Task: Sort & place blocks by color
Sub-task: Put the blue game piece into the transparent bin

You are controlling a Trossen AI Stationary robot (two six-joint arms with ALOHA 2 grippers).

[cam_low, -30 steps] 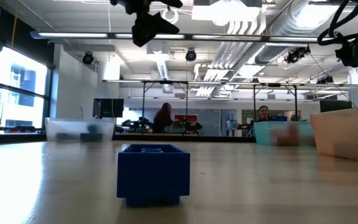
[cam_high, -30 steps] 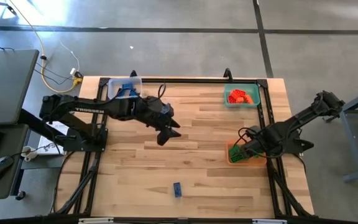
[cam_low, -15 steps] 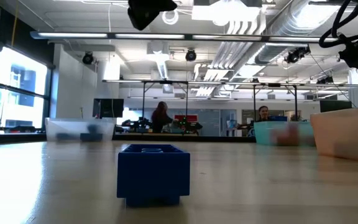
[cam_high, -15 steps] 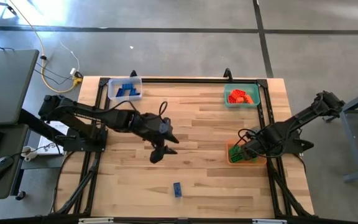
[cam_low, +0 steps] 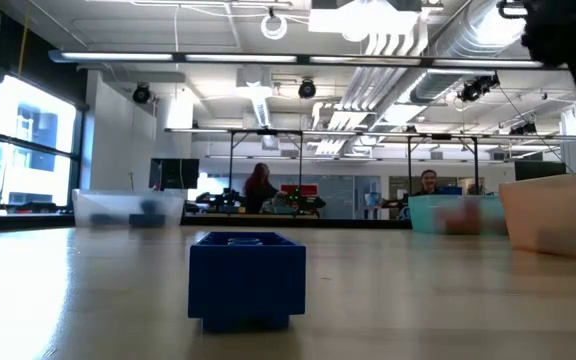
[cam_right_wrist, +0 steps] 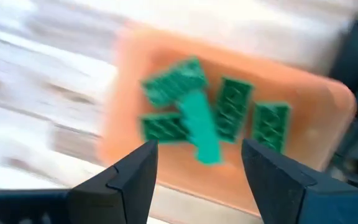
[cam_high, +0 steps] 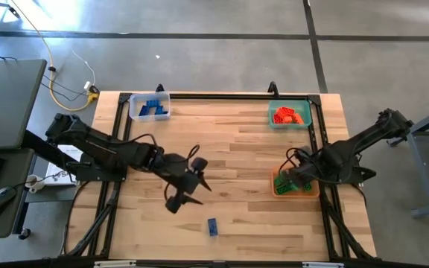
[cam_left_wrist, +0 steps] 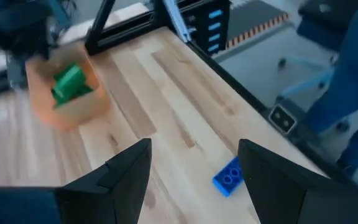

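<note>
Hovering with fingers spread and empty, the left claw (cam_high: pixel 176 201) hangs just short of the lone blue block (cam_high: pixel 212 226) lying on the table (cam_high: pixel 244 156). Over the orange bin (cam_high: pixel 281 190), the right claw (cam_high: pixel 290 177) gapes released above green blocks (cam_right_wrist: pixel 194 118) inside.

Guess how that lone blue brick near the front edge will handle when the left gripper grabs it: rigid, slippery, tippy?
The blue brick looks like hard moulded plastic, so probably rigid and light for its size. It sits flat and low on the table, so it likely slides rather than tips if nudged. Its smooth sides may slip; the open left gripper should probably close squarely on flat faces.
</note>
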